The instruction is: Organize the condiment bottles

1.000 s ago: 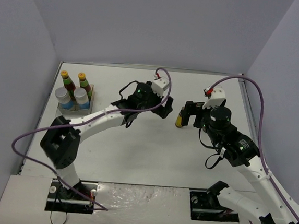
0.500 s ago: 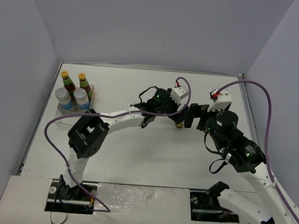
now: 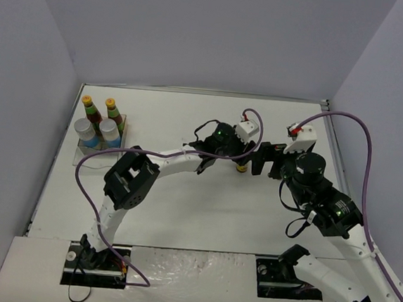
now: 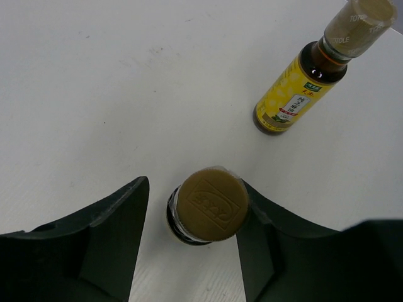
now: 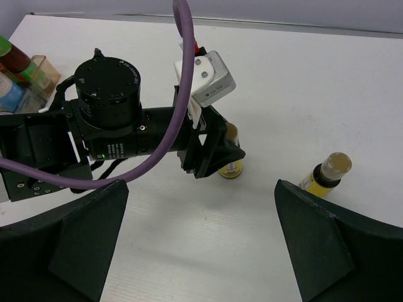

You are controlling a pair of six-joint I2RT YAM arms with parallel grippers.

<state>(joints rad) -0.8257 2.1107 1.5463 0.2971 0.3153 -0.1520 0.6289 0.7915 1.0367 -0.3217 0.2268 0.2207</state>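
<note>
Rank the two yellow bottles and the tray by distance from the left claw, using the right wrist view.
1. Yellow bottle, between the left claw's fingers.
2. Other yellow bottle, standing free at picture right.
3. Tray, far off at top left.

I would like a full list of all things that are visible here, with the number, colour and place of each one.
dark bottles: two, dark with orange caps, at the back of the tray
white jars: two, white with blue labels, in the tray in front of the dark bottles
yellow bottles: two, yellow with brown caps, upright on the table right of centre, close together
tray: one, clear, far left of the table
table: one, white
cables: purple, one along each arm
left gripper: black, open, fingers on either side of one yellow bottle
right gripper: black, open, empty, facing the yellow bottles
</note>
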